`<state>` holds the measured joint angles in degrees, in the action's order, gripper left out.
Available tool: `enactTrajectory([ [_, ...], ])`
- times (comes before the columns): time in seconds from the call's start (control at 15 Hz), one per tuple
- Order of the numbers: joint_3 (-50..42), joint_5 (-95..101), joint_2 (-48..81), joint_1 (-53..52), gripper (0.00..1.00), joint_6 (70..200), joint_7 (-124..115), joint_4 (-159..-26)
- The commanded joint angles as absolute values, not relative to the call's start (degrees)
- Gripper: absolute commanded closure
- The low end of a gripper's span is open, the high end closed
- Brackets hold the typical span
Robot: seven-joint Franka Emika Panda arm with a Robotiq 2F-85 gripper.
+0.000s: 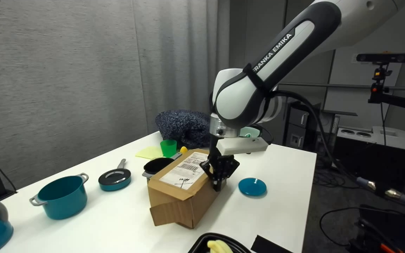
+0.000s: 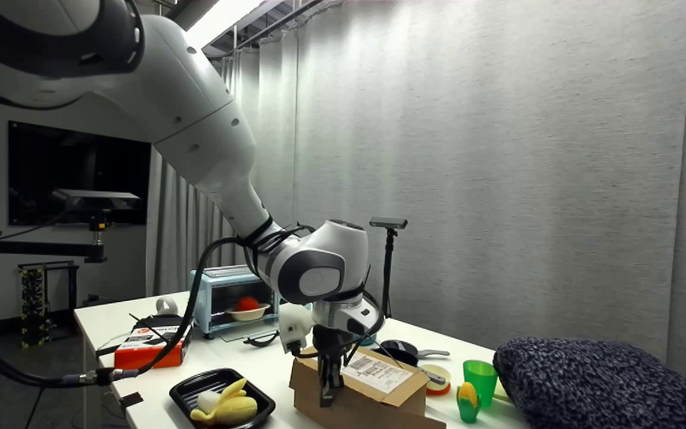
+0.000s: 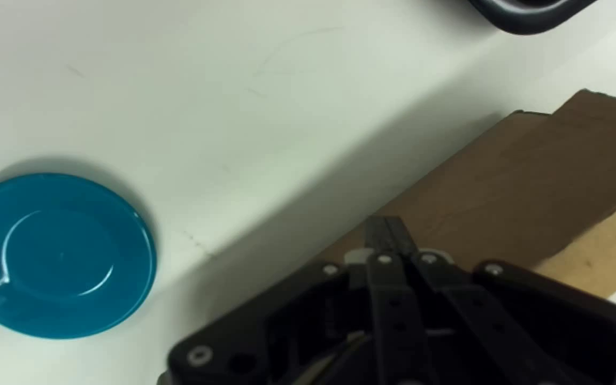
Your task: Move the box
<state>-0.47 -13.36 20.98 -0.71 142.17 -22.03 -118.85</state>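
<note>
The brown cardboard box sits on the white table with a white printed label on its top face; a flap hangs out at one end. It also shows in an exterior view and in the wrist view. My gripper points down beside the box's long side, with its fingertips below the top edge. The gripper also shows in an exterior view in front of that side. In the wrist view the gripper's fingertips are pressed together with nothing between them. Whether they touch the box I cannot tell.
A blue lid lies beside the gripper. A black tray with toy food stands near one end of the box. A dark pan, a green cup, a blue pot and a dark cushion are around it.
</note>
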Motion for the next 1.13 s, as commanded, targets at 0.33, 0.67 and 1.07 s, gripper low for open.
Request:
enactTrajectory([
  [0.33,0.2,-11.1,13.2,-0.2,1.0,114.6,-10.9,-113.8],
  [0.67,-0.2,-5.1,3.4,-1.2,1.0,114.5,-10.9,-116.2],
  [1.07,0.1,-4.9,1.8,-0.7,0.99,115.9,-11.8,-116.1],
])
